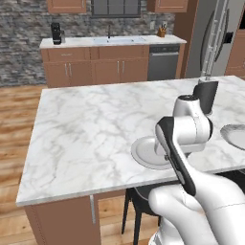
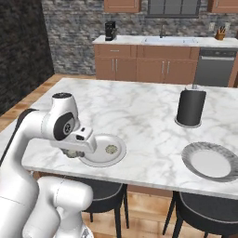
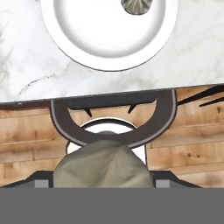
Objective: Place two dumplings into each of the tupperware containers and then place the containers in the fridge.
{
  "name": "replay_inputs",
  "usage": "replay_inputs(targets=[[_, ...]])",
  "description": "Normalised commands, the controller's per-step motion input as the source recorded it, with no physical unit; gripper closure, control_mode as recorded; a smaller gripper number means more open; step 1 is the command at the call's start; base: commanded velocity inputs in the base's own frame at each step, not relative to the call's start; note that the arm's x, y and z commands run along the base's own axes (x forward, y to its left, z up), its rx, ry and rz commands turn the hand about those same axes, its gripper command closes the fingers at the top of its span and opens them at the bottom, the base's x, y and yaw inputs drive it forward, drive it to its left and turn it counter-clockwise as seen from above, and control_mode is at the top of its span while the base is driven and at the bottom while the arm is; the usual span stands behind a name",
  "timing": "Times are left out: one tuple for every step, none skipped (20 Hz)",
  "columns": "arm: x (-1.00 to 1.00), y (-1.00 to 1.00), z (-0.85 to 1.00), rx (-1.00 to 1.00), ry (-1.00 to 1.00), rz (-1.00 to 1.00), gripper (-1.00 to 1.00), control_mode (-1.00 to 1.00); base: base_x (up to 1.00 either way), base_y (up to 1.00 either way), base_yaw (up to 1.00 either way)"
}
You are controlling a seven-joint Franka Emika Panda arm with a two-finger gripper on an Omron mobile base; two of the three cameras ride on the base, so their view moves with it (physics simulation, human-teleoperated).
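- Dumplings counted: two; one dumpling lies on the near white plate, toward its right side, and shows in the hand view at the picture's upper edge; the second dumpling sits between the finger tips, close to the hand camera.
- Gripper: closed about that second dumpling, jaws parted only by its width; it hangs at the island's near edge, just beside the near plate and above a dark round stool.
- Plates counted: two; the near white plate rests by the front edge of the island; a grey-rimmed plate lies well apart toward the right end.
- One dark cylinder stands upright on the island, beyond and between the two plates.
- Fridge: one, grey steel, doors shut, standing at the far right past the island, well apart from the gripper.
- Surface: a white marble island with grey veining, on wooden panels.
- Room: wooden plank floor; stone back wall; a wooden cabinet run with pale counter, sink, dark dishwasher and one black coffee machine; a utensil pot at the counter's end.
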Motion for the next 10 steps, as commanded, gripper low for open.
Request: replay_inputs(targets=[[0.00, 0.20, 0.13, -0.09, 0.00, 0.07, 1.00, -1.00, 0.00, 0.00, 0.00], [0.00, 0.06, 0.14, -0.07, 0.00, 0.07, 1.00, -1.00, 0.00, 0.00, 0.00], [-0.07, 0.00, 0.14, -0.04, 0.00, 0.06, 1.00, -1.00, 0.00, 0.00, 0.00], [-0.10, 0.00, 0.14, 0.00, 0.00, 0.05, 1.00, -1.00, 0.00, 0.00, 0.00], [-0.18, 0.00, 0.14, 0.00, 0.00, 0.04, 1.00, -1.00, 0.00, 0.00, 0.00], [-0.21, -0.03, 0.31, 0.00, 0.00, 0.03, 1.00, -1.00, 0.00, 0.00, 0.00], [-0.26, -0.09, 0.29, 0.00, 0.00, 0.02, 1.00, -1.00, 0.00, 0.00, 0.00], [-0.24, -0.16, 0.24, 0.00, 0.00, 0.00, 1.00, -1.00, 0.00, 0.00, 0.00], [-0.23, -0.16, 0.19, 0.00, 0.00, 0.00, 1.00, -1.00, 0.00, 0.00, 0.00], [-0.25, -0.20, 0.14, 0.00, 0.00, 0.00, 1.00, -1.00, 0.00, 0.00, 0.00]])
